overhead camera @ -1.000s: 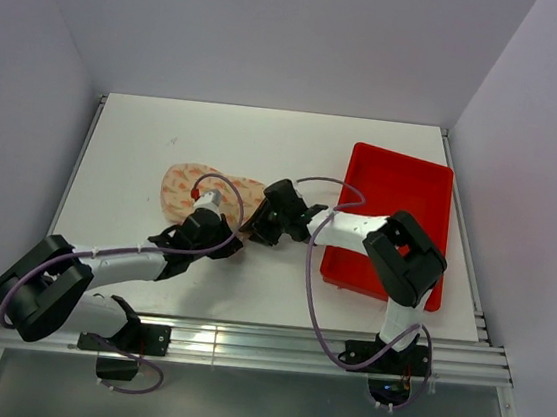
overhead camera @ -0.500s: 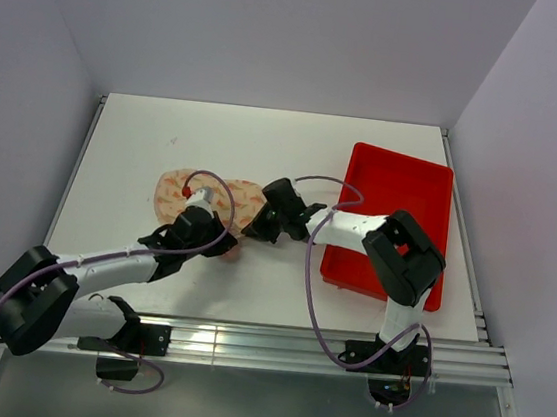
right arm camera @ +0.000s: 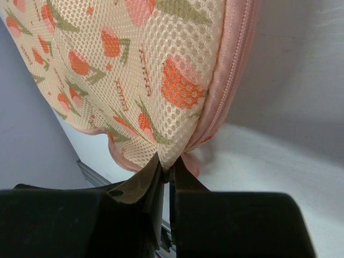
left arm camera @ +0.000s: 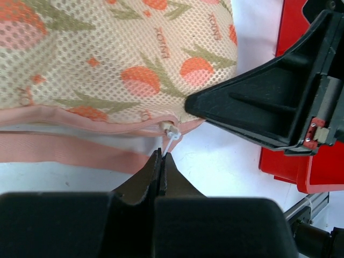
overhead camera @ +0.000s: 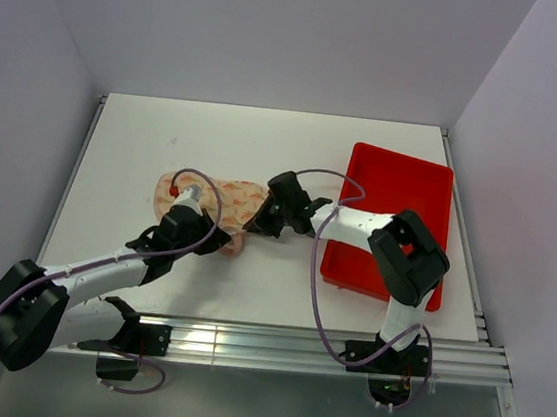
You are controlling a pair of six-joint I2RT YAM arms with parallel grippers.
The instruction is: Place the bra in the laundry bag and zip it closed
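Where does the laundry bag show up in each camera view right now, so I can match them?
Top external: the laundry bag lies just left of the picture's centre.
Left wrist: it fills the upper left, with its pink zipper edge along the bottom.
Right wrist: it fills the upper middle, narrowing to a pinched end at the bottom.
Shared landmark: the right tool, at the bag's end in all three views.

bright, even light, faint soft shadows, pictures mostly sharp.
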